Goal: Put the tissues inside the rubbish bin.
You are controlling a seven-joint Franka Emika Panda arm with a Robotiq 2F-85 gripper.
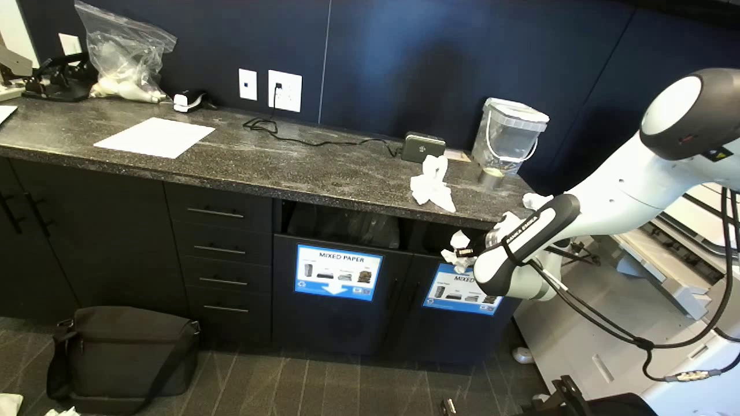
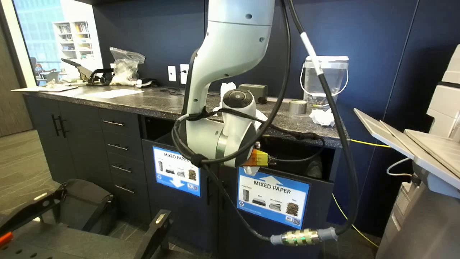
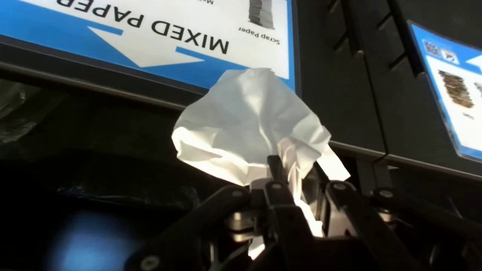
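My gripper is shut on a crumpled white tissue, which spreads beyond the fingertips. The gripper holds this tissue in the air at the front of the right-hand cabinet slot. A bit of it shows below the wrist. Another tissue wad lies on the counter near its front edge. A further wad lies at the counter's right end, partly hidden by the arm. A see-through tapered bucket with a white top and handle stands upright at the counter's back right, also seen here.
A tape roll and a dark box stand on the counter. Dark open slots sit above the MIXED PAPER signs. A white sheet and plastic bag lie left. A printer stands right.
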